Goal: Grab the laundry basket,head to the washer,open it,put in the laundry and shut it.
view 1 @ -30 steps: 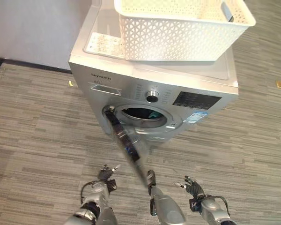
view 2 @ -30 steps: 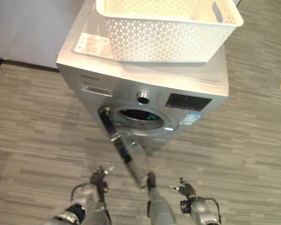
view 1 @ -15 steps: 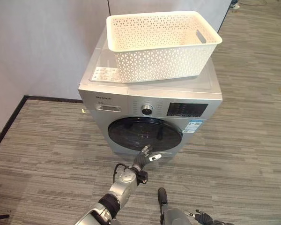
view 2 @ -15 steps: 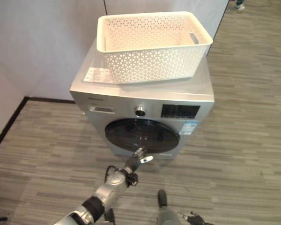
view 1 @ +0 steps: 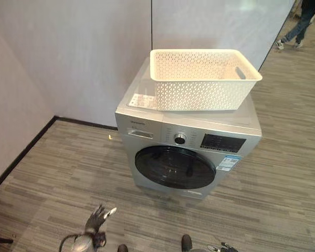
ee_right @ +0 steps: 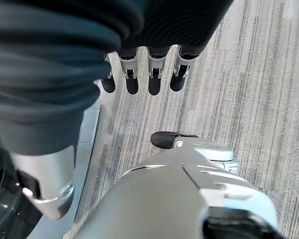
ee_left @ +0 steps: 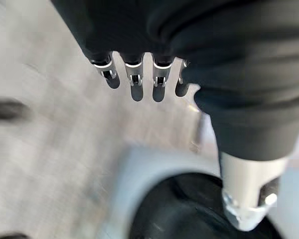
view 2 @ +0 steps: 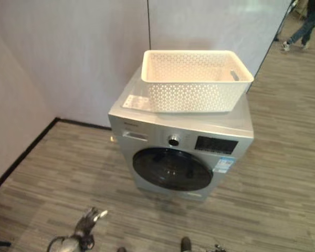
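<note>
Left hand low at the near edge, left of centre, fingers straight and spread, holding nothing, well short of the machine. Right hand near the floor on the right, fingers extended in a row, thumb apart, nothing in its grasp.

Grey wood-pattern striped floor between the hands and the silver front-loading washing machine. Its round dark-glass door sits flush in the front panel, closed; drum contents not visible through it. Above the door: round silver knob, dark display panel to its right, detergent drawer to its left.

On top of the washer: cream perforated plastic laundry basket, upright, with a cut-out handle at its right end; interior looks empty from this angle. A white printed sheet lies on the lid just left of the basket.

Behind: pale partition walls. Far right corner: a person's legs on the floor.
</note>
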{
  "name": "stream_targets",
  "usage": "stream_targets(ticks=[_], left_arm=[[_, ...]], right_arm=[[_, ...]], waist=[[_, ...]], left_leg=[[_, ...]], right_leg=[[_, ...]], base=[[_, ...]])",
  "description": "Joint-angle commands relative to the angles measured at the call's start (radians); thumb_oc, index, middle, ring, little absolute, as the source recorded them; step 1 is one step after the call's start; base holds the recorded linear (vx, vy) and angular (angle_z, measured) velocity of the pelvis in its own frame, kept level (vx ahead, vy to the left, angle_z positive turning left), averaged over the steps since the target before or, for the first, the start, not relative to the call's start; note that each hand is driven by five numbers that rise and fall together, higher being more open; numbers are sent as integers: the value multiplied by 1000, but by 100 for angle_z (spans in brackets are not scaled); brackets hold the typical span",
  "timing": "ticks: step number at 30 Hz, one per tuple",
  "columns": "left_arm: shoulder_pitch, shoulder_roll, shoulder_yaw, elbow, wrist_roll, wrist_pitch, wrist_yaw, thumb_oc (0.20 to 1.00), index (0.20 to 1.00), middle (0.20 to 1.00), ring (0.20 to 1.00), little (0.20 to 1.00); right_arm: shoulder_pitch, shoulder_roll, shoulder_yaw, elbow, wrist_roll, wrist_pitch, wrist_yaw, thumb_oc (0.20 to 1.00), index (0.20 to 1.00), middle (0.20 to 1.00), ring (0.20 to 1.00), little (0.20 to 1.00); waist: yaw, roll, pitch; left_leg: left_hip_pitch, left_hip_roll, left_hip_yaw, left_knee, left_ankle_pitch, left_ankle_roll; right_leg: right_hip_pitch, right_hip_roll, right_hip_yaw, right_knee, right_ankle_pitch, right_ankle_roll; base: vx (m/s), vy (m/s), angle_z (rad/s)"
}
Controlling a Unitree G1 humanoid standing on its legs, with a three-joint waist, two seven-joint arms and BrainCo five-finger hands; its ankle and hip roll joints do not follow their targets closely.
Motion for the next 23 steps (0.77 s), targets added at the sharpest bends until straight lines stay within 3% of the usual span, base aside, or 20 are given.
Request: stream_targets(ticks=[1, 5, 23], left_arm=[[-91, 14, 22, 63, 79, -52, 55, 1000, 1000, 1000, 1000, 1000], [-101, -17, 68, 204, 147, -41, 169, 1000, 1000, 1000, 1000, 1000], [-100, -65, 37, 176, 75, -38, 120, 1000, 1000, 1000, 1000, 1000]], right_arm=[[-29, 30, -29, 18, 34, -27, -11, 1000, 1000, 1000, 1000, 1000], [-20, 65, -31, 63, 44, -32, -48, 1000, 1000, 1000, 1000, 1000], [-45, 51, -10, 52, 32, -15, -60, 1000, 1000, 1000, 1000, 1000]], waist=[[-2, -31, 49], [-9, -43, 39], [-17, -39, 36]], left_leg=[[0, 3, -27, 11, -24, 5], [16, -2, -24, 11, -33, 6], [8, -12, -27, 11, -33, 12]], right_leg=[[47, -99, -21, 34, -68, 93], [64, -105, -24, 39, -73, 92], [61, -118, -23, 36, -61, 92]], base=[[0, 0, 0], [0, 0, 0], [1, 1, 0]])
